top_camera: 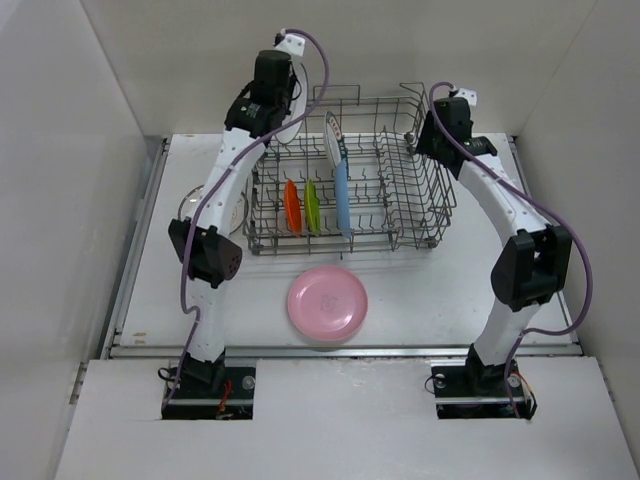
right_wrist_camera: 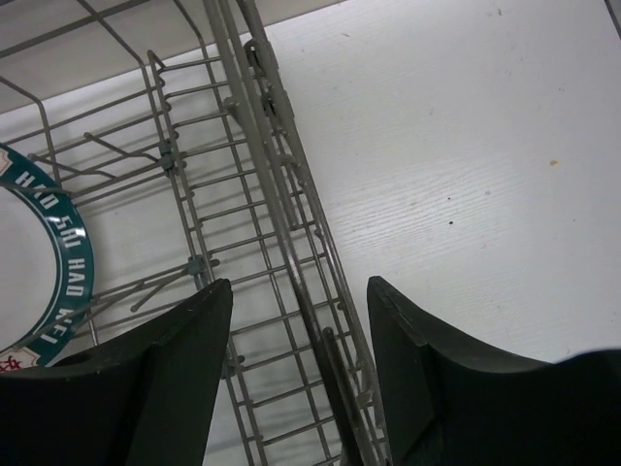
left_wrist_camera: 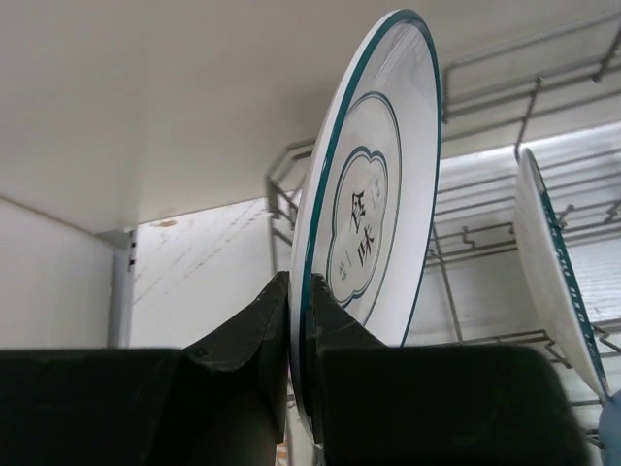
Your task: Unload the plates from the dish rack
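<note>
Presently catalogued:
Left claw (left_wrist_camera: 299, 301): clamped on the lower edge of a teal-rimmed white plate (left_wrist_camera: 374, 194), which is held upright at the far left corner of the dish rack (top_camera: 410, 190).
Right claw (right_wrist_camera: 299, 291): spread wide, with one finger set either side of the rack's right wire wall; nothing is gripped.
Second teal-rimmed plate (left_wrist_camera: 553, 282): stood on edge in the rack, near the held one.
Orange plate (top_camera: 292, 207), green plate (top_camera: 312, 205), light blue plate (top_camera: 342, 195): stood upright side by side among the tines.
Pink plate (top_camera: 327, 302): laid flat on the tabletop (top_camera: 420, 290), in front of the rack.
</note>
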{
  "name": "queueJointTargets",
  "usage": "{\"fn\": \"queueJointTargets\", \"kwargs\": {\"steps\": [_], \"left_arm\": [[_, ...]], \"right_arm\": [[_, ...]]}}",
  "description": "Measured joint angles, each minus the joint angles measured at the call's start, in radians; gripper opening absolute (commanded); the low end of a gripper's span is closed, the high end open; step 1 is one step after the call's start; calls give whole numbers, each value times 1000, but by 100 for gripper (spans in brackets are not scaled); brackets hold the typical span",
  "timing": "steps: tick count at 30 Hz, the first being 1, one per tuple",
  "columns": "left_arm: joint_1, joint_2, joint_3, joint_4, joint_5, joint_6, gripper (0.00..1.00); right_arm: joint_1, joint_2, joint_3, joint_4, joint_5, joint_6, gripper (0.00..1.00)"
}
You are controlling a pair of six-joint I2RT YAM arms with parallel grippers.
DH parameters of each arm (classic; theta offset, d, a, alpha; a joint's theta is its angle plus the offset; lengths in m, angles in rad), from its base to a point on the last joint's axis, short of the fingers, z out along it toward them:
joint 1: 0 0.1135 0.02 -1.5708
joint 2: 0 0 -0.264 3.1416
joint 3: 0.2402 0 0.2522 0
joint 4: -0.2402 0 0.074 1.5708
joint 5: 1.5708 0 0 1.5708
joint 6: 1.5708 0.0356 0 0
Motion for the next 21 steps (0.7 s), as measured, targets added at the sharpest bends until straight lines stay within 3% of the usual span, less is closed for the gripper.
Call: {"fn": "queueJointTargets", "kwargs": {"steps": [3,7,12,16,21], "left_arm": [[33,-53,0,-12,-5,-3,0],[80,-130,0,-22,-14,-2,0],[181,-233,-26,-75,3,-32,0],[381,-280,-81,-170,134,-146,0],[659,-296,-327,-247,383,-245,0]], "right_arm": [[20,-10,0,-8,12,-8,67],[55,-14,33,-24,37,-25,82],[105,-16,95,-37,70,-62,84],[163,-37,114,-40,13,-89,84],[241,-121,56,-26,-153,-118,84]]}}
